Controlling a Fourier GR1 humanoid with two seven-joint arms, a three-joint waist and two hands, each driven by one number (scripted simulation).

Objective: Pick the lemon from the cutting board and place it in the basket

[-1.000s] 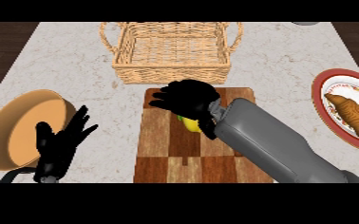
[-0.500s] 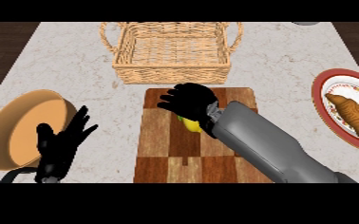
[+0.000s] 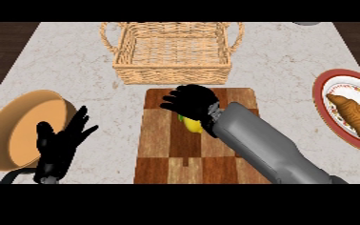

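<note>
On your pale marbled table (image 3: 77, 76), the right hand (image 3: 188, 102) is held open over the lemon (image 3: 191, 124) on the wooden cutting board (image 3: 165, 145), the wicker basket (image 3: 173, 52) stands at 12 o'clock from it, and the left hand (image 3: 60, 143) rests open at 8 o'clock.

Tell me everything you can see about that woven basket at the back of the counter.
The basket looks like pale tan wicker, rectangular, with sloping woven walls and a looped handle at each short end. It stands upright and open on the speckled counter, nothing visible inside it. It sits just beyond the far edge of the wooden cutting board, its front wall very near that edge; whether they touch is unclear. Neither hand touches it; the right hand is on the board just in front of it.
</note>
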